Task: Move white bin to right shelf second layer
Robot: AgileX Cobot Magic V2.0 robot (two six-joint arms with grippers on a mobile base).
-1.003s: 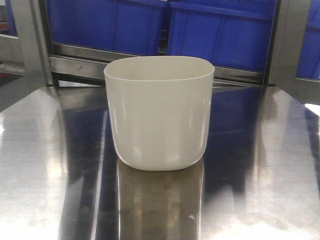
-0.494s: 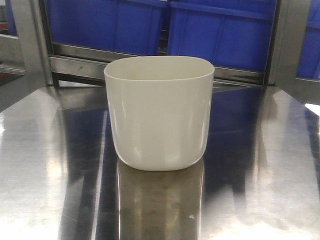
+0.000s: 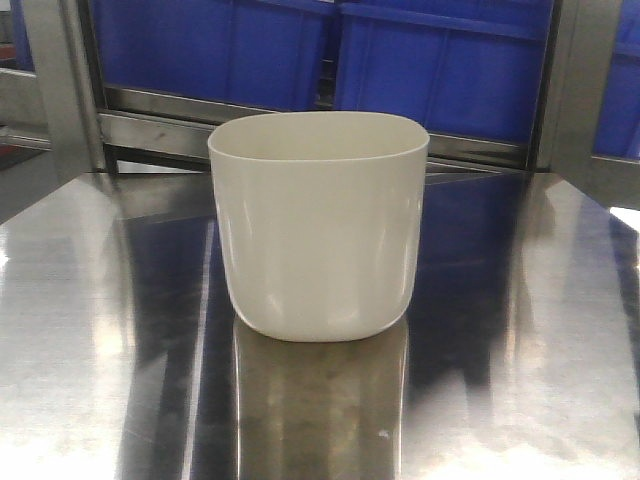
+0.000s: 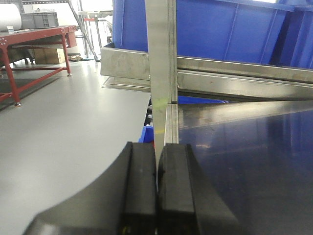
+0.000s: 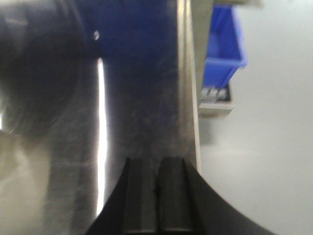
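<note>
The white bin (image 3: 318, 225) stands upright mid-desk (image 3: 90, 300), near the blue crates (image 3: 440, 60) behind, with left pincer (image 4: 156, 196) and right pincer (image 5: 156, 196) clenched empty at the desk's edges, so the reach seems pending: both must open and flank it.

Warehouse or factory hall — blue plastic crates (image 4: 234, 29) on a steel rack (image 4: 161, 58) straight ahead of the left claw (image 4: 157, 156), smooth grey floor (image 4: 58, 137) and red-framed workbench (image 4: 34, 36) off to its left — cardboard box (image 4: 46, 55) beneath.
</note>
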